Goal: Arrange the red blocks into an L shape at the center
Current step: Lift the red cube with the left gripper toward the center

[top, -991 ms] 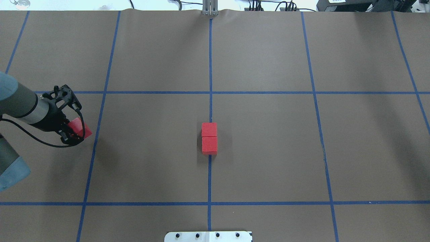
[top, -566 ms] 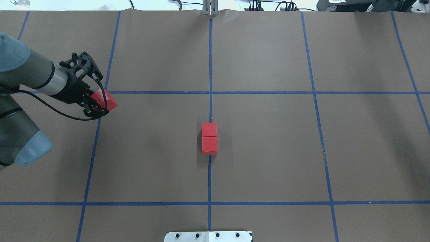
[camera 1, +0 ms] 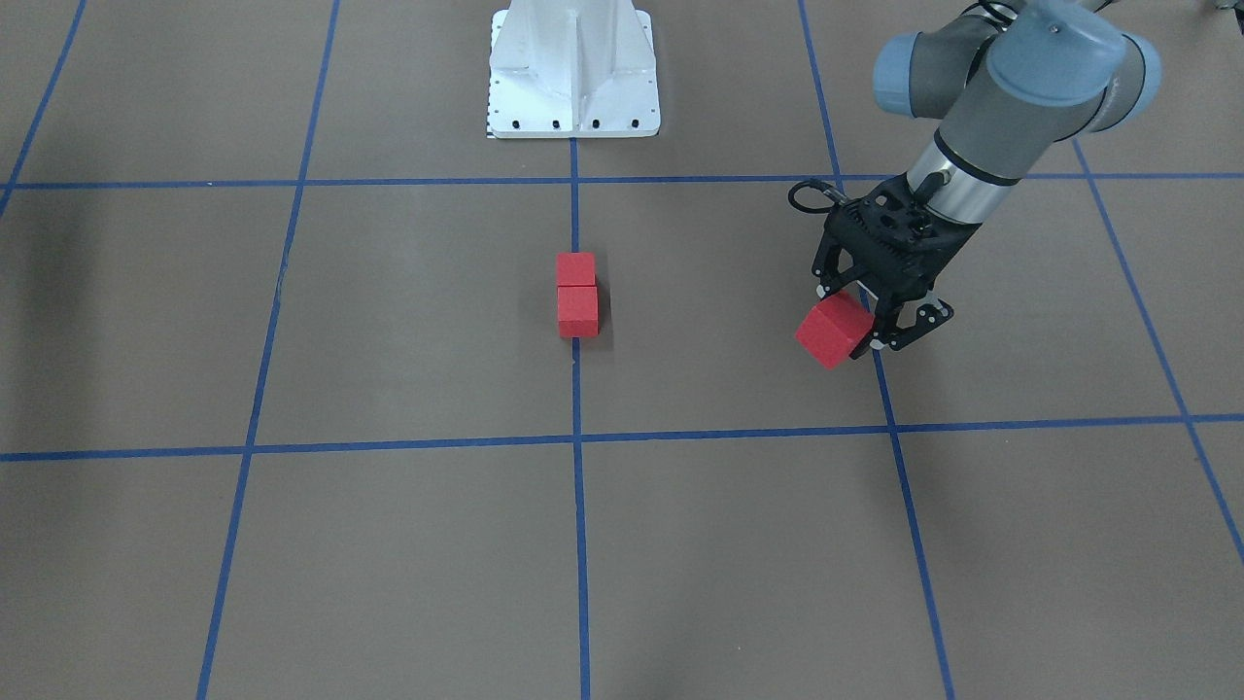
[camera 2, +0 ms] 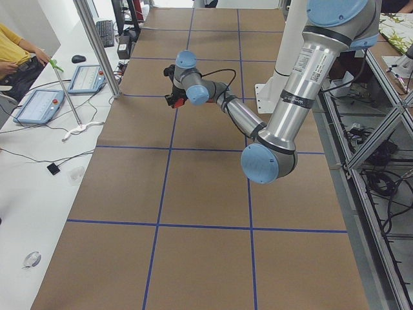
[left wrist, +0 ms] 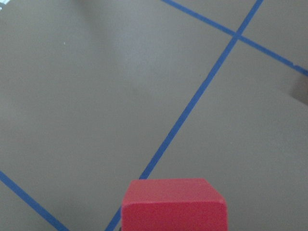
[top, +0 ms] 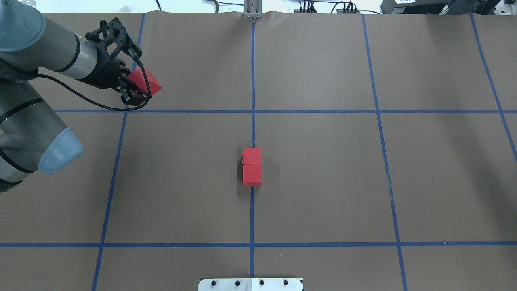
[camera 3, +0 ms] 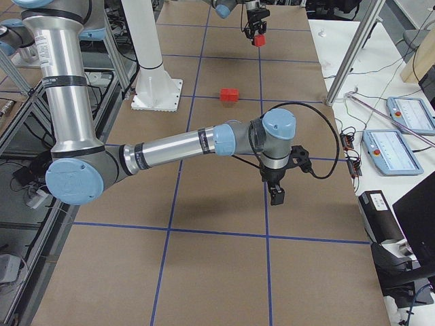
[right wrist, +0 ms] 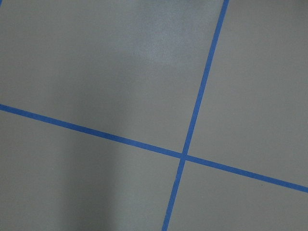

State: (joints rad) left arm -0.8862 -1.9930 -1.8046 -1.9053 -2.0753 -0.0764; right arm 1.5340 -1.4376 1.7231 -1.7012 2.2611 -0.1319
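Left gripper point(top: 139, 88) clamped on one red block point(top: 144, 81), seen from my remote desk: the fingers pinch the cube from two sides and hold it turned cornerwise, clear of the brown table point(top: 323, 182). In the overhead view it hangs at about 10 o'clock from the center point(top: 270, 167), well apart from it, beyond the crosswise blue tape line point(top: 190, 111). The left wrist camera shows me that same cube at the bottom edge of its view, with taped floor beyond.

At the center, the far red block point(top: 251, 155) and the near red block point(top: 252, 174) sit touching face to face on the lengthwise tape line point(top: 252, 214), the far one at 12 o'clock of the near one. Together they make a short straight bar.

The right gripper point(camera 3: 276, 195) shows only in the side camera on the robot's right, hanging high over the table at roughly 5 o'clock from the pair in that view. I cannot tell whether its fingers are apart or closed. Its wrist camera gives me only a tape crossing point(right wrist: 183, 156).
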